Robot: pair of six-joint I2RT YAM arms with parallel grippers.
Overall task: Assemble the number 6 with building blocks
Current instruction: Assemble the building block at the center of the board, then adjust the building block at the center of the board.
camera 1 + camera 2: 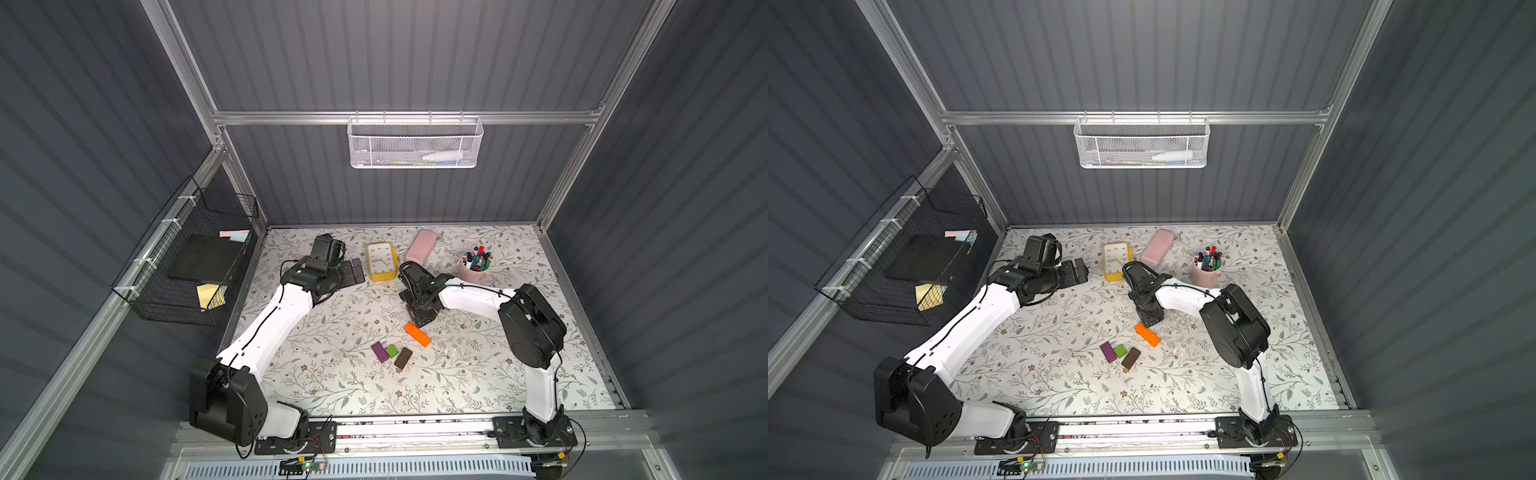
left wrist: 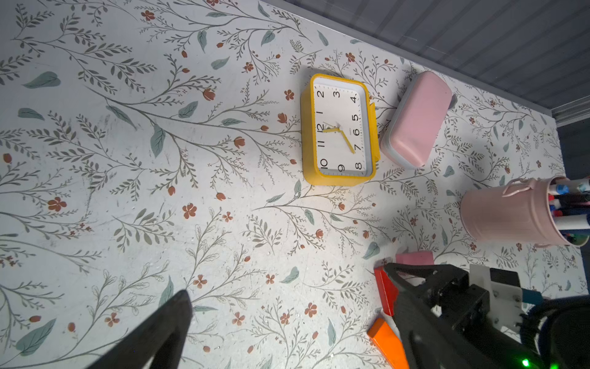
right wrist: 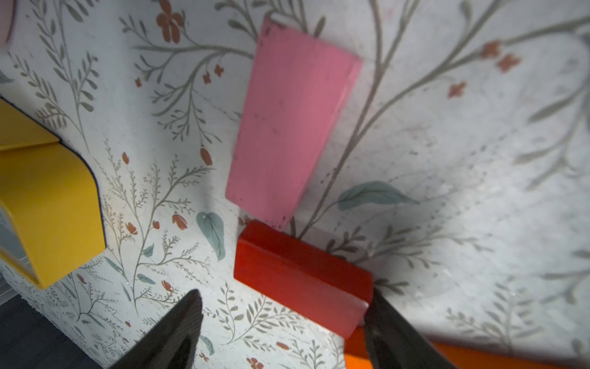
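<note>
The right gripper (image 3: 285,292) stands open astride the red block (image 3: 300,274), just beside the pink block (image 3: 287,127). Next likely means fetching the red block.

Red block (image 3: 300,274) between spread end effector (image 3: 286,298) fingers; pink block (image 3: 292,124) just beyond; yellow clock (image 3: 48,204) aside.

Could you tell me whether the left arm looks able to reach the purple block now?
Probably yes: the purple block lies on open table, nothing stands between it and the left gripper, which is open by the clock; only the green cube touches its other side.
</note>
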